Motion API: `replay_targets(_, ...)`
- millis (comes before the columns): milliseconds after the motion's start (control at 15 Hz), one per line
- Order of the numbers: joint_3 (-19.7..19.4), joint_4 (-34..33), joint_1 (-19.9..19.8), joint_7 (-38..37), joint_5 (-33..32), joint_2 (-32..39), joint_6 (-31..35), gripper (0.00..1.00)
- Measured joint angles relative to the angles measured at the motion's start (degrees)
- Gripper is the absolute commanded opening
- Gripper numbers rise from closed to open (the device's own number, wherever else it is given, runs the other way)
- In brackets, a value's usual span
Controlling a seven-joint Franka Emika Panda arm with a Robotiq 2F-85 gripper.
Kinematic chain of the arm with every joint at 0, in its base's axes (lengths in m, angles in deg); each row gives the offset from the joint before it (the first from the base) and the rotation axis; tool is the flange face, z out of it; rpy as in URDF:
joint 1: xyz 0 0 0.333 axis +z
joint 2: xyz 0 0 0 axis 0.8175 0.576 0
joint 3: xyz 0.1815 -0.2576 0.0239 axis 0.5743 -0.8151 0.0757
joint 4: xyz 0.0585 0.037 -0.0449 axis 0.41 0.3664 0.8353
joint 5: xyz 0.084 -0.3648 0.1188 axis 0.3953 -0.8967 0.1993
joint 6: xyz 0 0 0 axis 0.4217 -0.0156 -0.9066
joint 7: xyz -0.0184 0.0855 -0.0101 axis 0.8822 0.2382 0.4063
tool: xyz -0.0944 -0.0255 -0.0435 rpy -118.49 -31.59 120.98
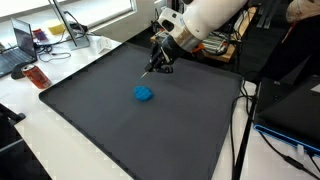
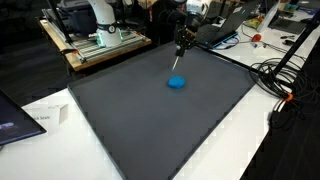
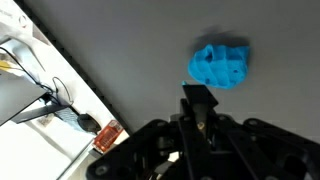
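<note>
Widest of all, a dark grey mat (image 1: 120,130), flat over a white table (image 1: 40,135) and filling most of both exterior views. Next in size, a white arm (image 1: 205,20): leans in over the far edge of the mat in an exterior view and bends down toward its middle. Off the mat at a corner of the table, an open laptop (image 1: 14,50); along another edge, in an exterior view, a tangle of black cables (image 2: 275,75). Then the gripper (image 1: 158,62), black: hangs above the mat, well inside its border, jaws nearly closed and pinched on a thin pale stick (image 1: 149,71) slanting down from between the fingertips toward the mat. Contact between the stick's tip and the mat: none. Smaller, a blue lump (image 1: 145,93): lies alone on the mat near the middle, just beside the tip of the stick and apart from it, touching neither gripper nor stick. Shows in the wrist view as knobbly and bright, the blue lump (image 3: 220,65) just beyond the end of the thin stick (image 3: 198,98) and a little to one side, with bare mat between the two. Smallest, a red drink can on the table, just past the mat's edge.
</note>
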Motion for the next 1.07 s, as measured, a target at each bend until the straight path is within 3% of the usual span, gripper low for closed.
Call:
replay_targets(400,0.2,-7.8,2.1,-1.8,0.0,6.8,-9.3,0.03)
replay_targets(1067,0.2,-19.4,4.5,-3.4,0.0,16.4,-18.8,0.03)
